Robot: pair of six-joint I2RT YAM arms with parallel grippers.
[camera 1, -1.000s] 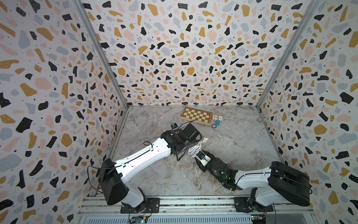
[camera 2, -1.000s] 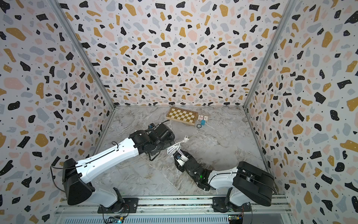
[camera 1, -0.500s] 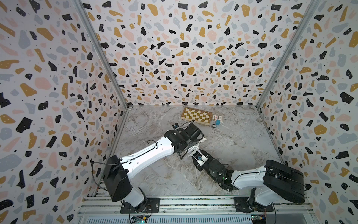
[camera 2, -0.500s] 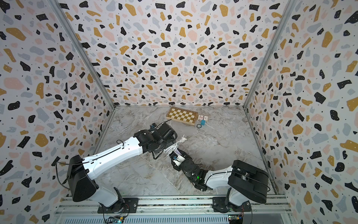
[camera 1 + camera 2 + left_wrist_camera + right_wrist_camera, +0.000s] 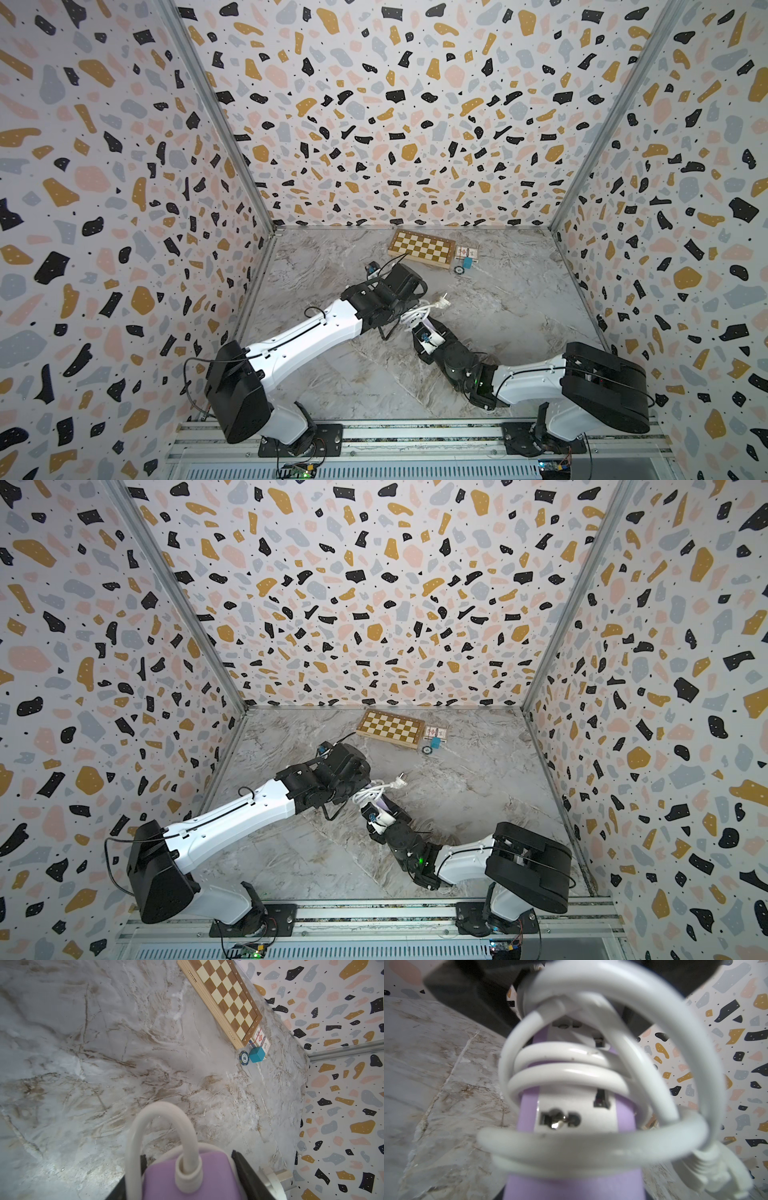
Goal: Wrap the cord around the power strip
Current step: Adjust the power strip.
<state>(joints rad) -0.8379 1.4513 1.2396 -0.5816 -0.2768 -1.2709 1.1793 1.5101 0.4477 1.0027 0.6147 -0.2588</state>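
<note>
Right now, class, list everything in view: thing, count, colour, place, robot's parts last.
power strip: one, lavender, between the claws
cord: one, white, looped around the strip
plug: one, white, beside the loops
chessboard: one, brown-cream, near back wall
card box: one, white-red, beside chessboard
cube: one, teal, by card box
poker chip: one, blue-white, beside cube
table: one, grey marble, underneath
left claw: one, black, flanking strip's cord end
right claw: one, black, gripping strip's other end

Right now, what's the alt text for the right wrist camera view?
Close-up of a purple power strip wrapped in several turns of white cord, some snug, some loose. The plug shows beside the nearest turn; a marbled table and speckled wall lie behind.
</note>
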